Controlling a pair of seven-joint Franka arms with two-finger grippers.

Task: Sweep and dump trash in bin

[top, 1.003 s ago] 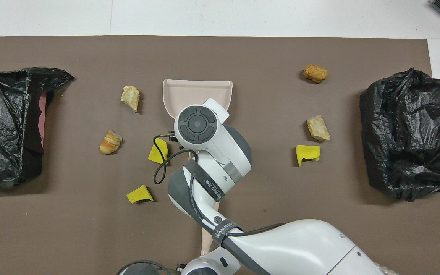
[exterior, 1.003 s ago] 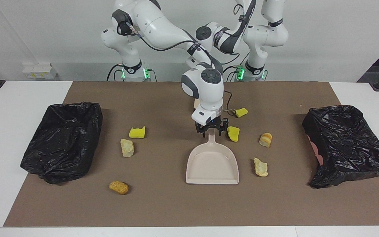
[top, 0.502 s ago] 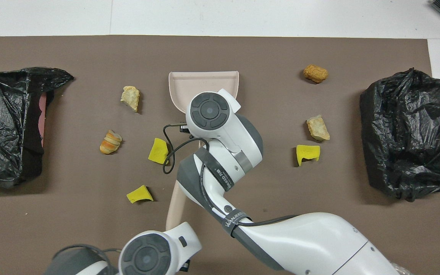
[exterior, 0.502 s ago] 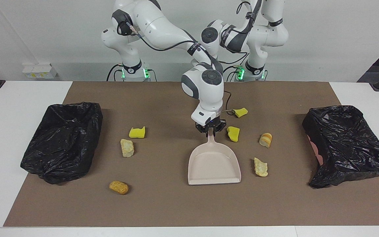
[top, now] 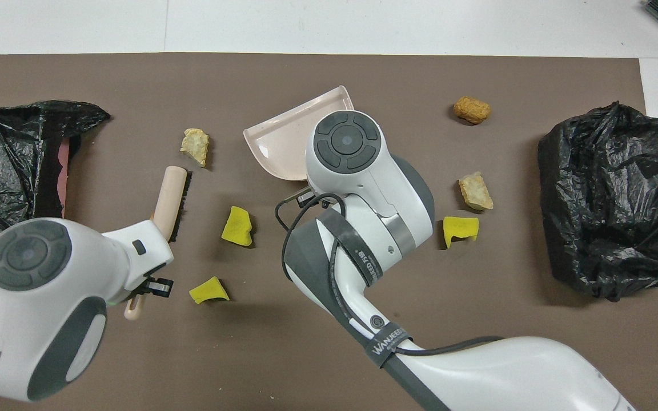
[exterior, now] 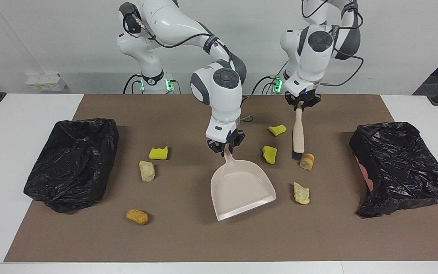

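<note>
dustpan (exterior: 242,186) held by handle, lifted, tilted, in closed jaws of right gripper (exterior: 226,147) | brush (exterior: 298,133) clamped roughly level in left gripper (exterior: 301,104), bristles beside striped lump (exterior: 307,161) | trash (exterior: 269,154): seven lumps scattered on mat (exterior: 203,239) around dustpan | bins (exterior: 72,161) at desk ends

A robotics lab: two white arms (exterior: 188,26) bolted at a bare-walled white table (exterior: 13,152) under a brown mat (exterior: 203,243)
</note>
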